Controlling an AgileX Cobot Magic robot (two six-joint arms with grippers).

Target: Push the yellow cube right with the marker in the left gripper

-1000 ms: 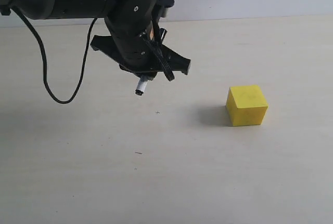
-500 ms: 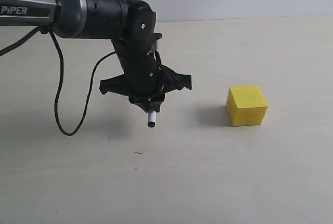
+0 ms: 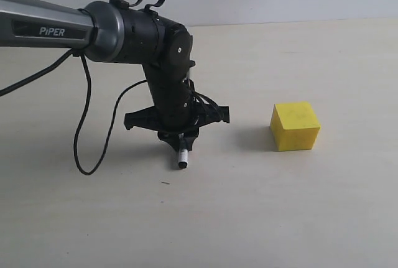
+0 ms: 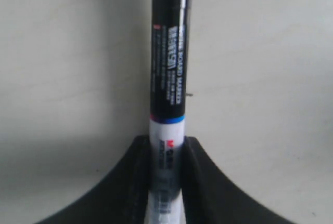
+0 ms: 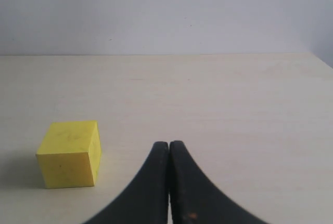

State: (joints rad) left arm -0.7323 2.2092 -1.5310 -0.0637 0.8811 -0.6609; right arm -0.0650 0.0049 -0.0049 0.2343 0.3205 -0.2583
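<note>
The left gripper (image 3: pixel 179 136) is clenched on the whiteboard marker (image 3: pixel 183 157), its dark fingers pinching the white part of the barrel while the black end points to the back, about level with the pale table (image 3: pixel 280 218); whether the tip touches the surface cannot be told. The yellow cube (image 3: pixel 295 125) sits flat on the table, and in the exterior view the marker stands to the cube's left, clearly apart from it. The right gripper (image 5: pixel 169 148) has its fingers pressed together with nothing between them, also apart from the cube
</note>
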